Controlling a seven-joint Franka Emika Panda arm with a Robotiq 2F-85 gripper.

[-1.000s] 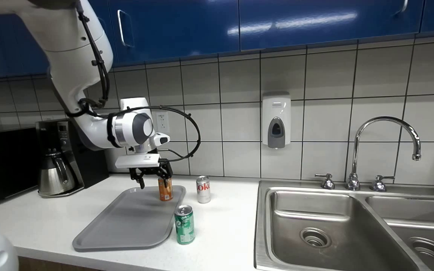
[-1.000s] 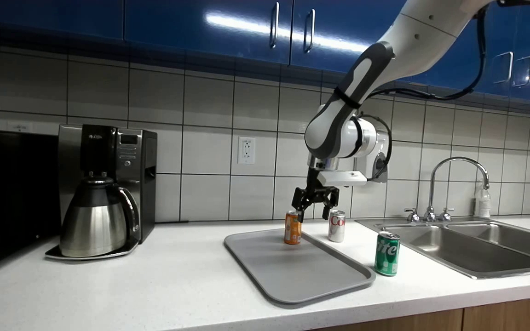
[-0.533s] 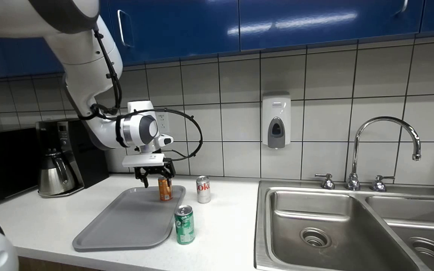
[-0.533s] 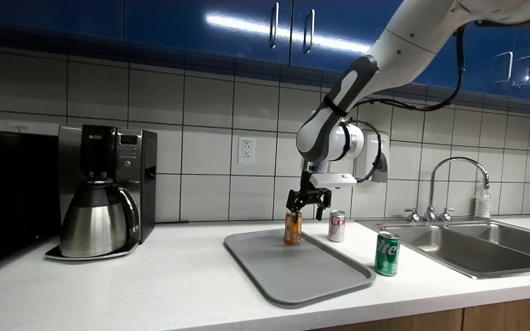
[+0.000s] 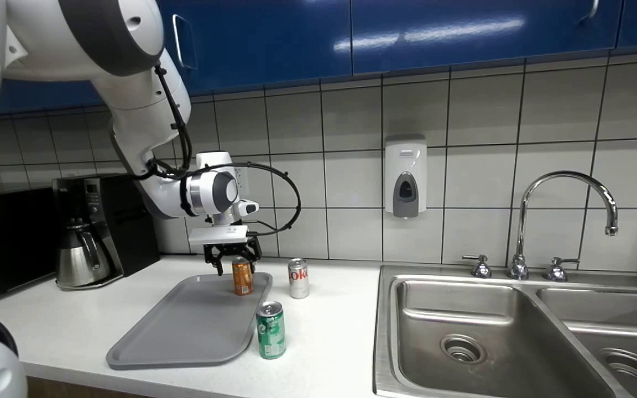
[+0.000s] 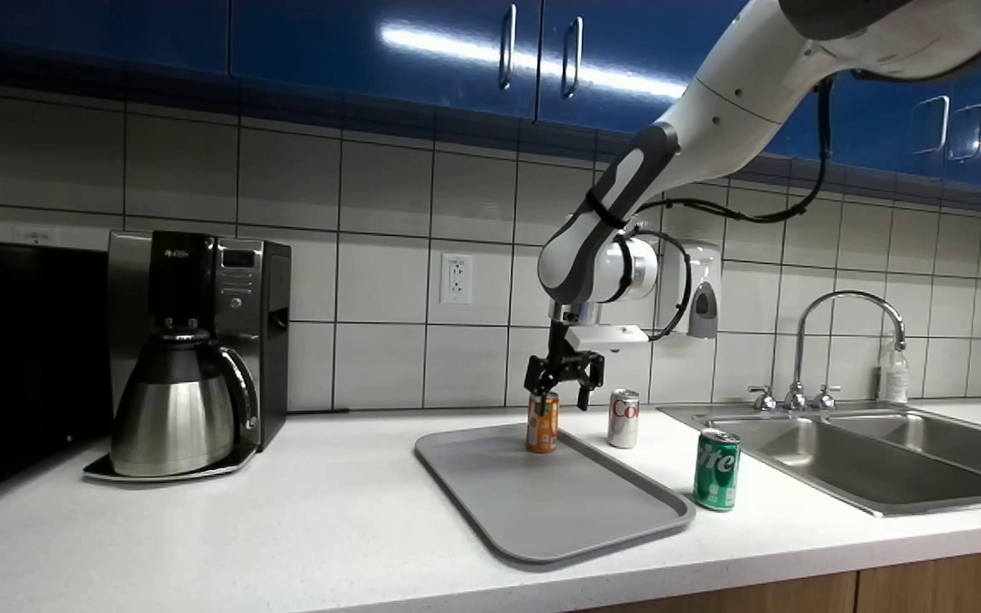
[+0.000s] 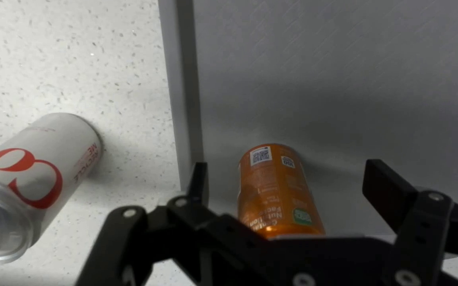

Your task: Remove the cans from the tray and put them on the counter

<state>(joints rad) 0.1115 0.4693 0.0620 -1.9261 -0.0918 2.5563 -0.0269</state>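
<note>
Orange can (image 6: 542, 430) found upright on the tray (image 6: 567, 507), toward its far end in both exterior views; green can (image 6: 716, 472) upright on the counter (image 6: 303, 528), just beside the tray, its part judged done. The gripper (image 7: 287, 171) has its jaws spread, the orange can between them with a gap on either side in the wrist view; step in hand judged to be the approach. Next move calls for a centred descent, measured closing, then a lift, without knocking the white can (image 6: 623, 421).
</note>
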